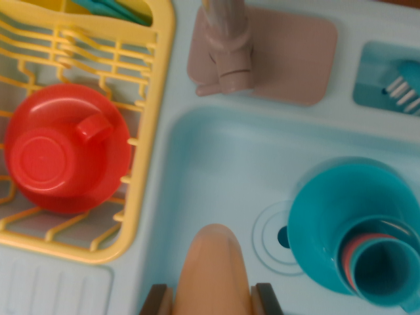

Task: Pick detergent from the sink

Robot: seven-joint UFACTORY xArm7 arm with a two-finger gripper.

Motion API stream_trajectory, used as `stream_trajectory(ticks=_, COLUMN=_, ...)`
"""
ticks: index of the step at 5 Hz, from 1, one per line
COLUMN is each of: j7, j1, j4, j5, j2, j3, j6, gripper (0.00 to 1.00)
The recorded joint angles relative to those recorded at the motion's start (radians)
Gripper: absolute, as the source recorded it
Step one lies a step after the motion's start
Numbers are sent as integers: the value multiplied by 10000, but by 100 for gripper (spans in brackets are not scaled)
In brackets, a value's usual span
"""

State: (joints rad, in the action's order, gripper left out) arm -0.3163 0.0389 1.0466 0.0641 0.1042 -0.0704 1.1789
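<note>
Down at 6 o'clock in the wrist view, the gripper (pixel 213 298) has its two dark fingers (pixel 156 300) sitting on either side of a pale orange, rounded plastic detergent bottle (pixel 213 272), and both fingers look pressed right against its sides, so it's clamped on the bottle. The bottle's rounded top pokes up toward the middle of the frame, over the floor of the light blue plastic toy sink (pixel 216 170).

Just off the bottle toward 3 o'clock there's the round white drain (pixel 268 239) moulded into the basin floor. Past that, at around 4 o'clock, a teal plastic bowl (pixel 335 216) sits in the basin with a teal cup (pixel 384 269) inside it, and a thin red rim shows between the two. The bowl overlaps the drain's edge.

At 12 o'clock the greyish-brown toy faucet (pixel 226 46) stands on its flat base plate (pixel 292 56) behind the basin. Up at 2 o'clock there's a small recessed tray holding a blurry brush with white bristles (pixel 401 92).

Over at 9 to 10 o'clock, a yellow plastic dish rack (pixel 147 125) sits beside the sink, with a red plastic cup (pixel 65 151) lying in it, handle facing up. Some teal bits show at the rack's top edge, too cropped to identify.
</note>
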Motion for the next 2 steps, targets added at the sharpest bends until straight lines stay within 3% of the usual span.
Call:
stream_trajectory(ticks=1, j7=0, j1=0, j4=0, j5=0, j2=0, j3=0, j6=0, gripper=100)
stream_trajectory(ticks=2, j7=39, j1=1, j4=326, j5=-28, j2=138, j3=0, j6=463, gripper=100)
